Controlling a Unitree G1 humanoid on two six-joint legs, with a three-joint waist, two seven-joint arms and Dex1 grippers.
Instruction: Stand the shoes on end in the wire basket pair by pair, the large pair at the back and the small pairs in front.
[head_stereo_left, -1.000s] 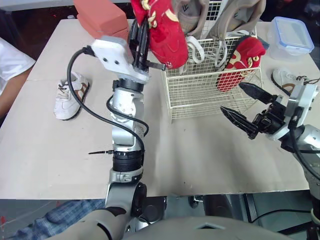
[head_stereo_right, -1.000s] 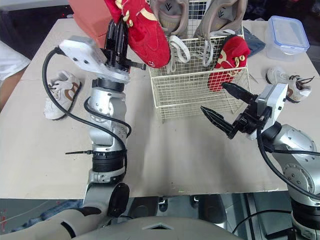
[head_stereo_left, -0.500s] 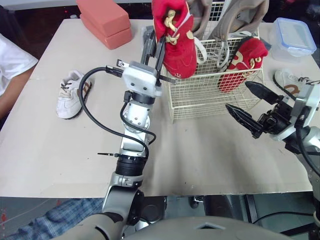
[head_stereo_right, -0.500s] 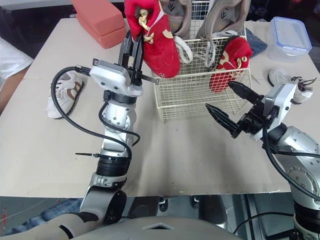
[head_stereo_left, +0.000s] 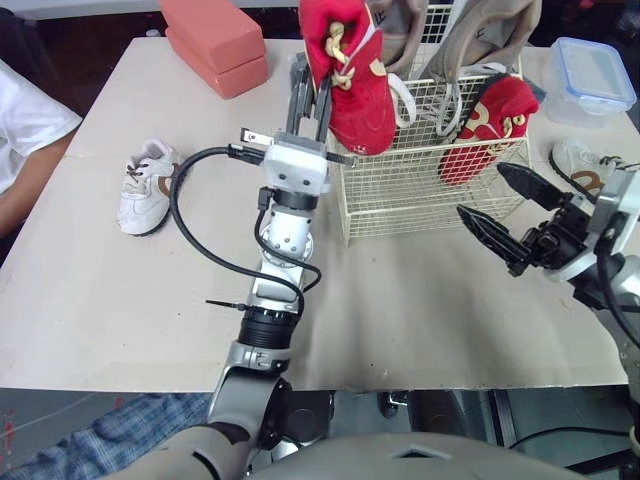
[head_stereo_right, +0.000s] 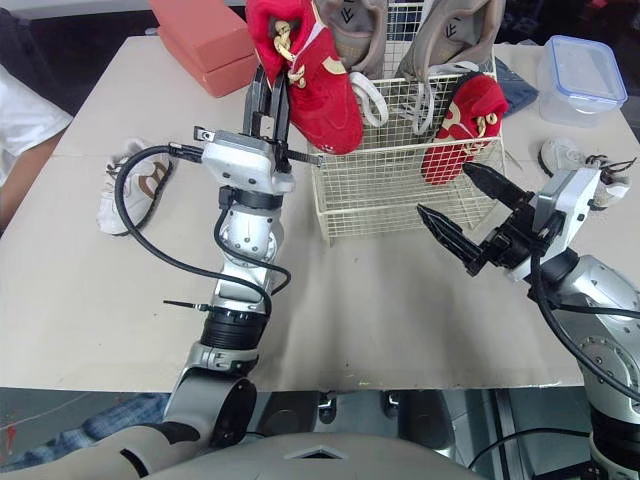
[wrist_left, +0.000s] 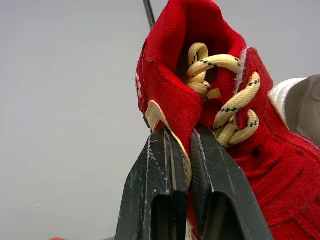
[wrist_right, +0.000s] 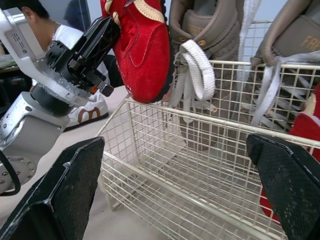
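Hanging above wire basket rim (head_stereo_left: 420, 149): red shoe (head_stereo_left: 350, 90)

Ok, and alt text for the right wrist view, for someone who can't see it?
The left gripper holds a red shoe toe down, just above a corner of the white wire basket. Two taupe sneakers stand on end inside it. The right gripper, open, faces the basket.

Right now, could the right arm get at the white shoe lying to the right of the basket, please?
Probably yes: the right gripper, jaws open and empty, sits close to the white shoe, nothing between.
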